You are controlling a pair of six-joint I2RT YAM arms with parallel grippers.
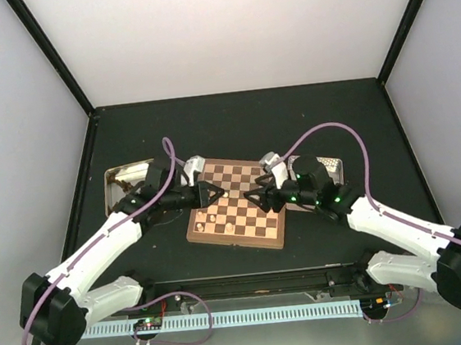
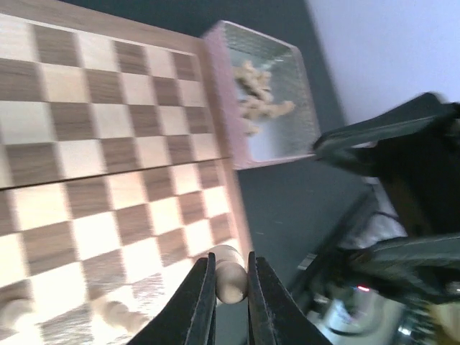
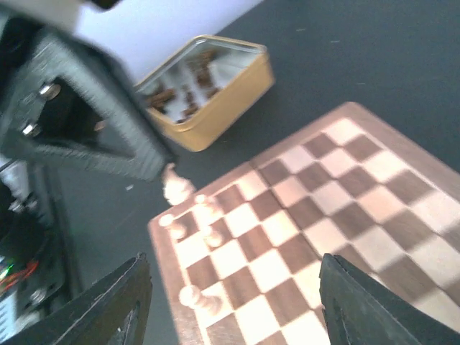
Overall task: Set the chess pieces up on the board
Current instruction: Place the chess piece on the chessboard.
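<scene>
The board (image 1: pixel 253 220) lies in the middle of the dark table (image 1: pixel 233 123), a square of dark brown and light tan checks inside a mid-brown border. The left fingers (image 2: pixel 204 296) are pinched on one pale beige chess piece (image 2: pixel 231 280), round-headed and smooth. It is held up above the board's squares on the robot's left side. Just beside it, four more pale pieces (image 3: pixel 205 209) stand on the nearest squares, close together. The right fingers (image 3: pixel 122 310) are spread wide and hold nothing, hovering near the board's right edge. A metal tin (image 3: pixel 215 115) with dark brown pieces sits on the table left of the board. A second tin (image 2: pixel 287 86), touching the board's right edge, holds a heap of pale ones.
</scene>
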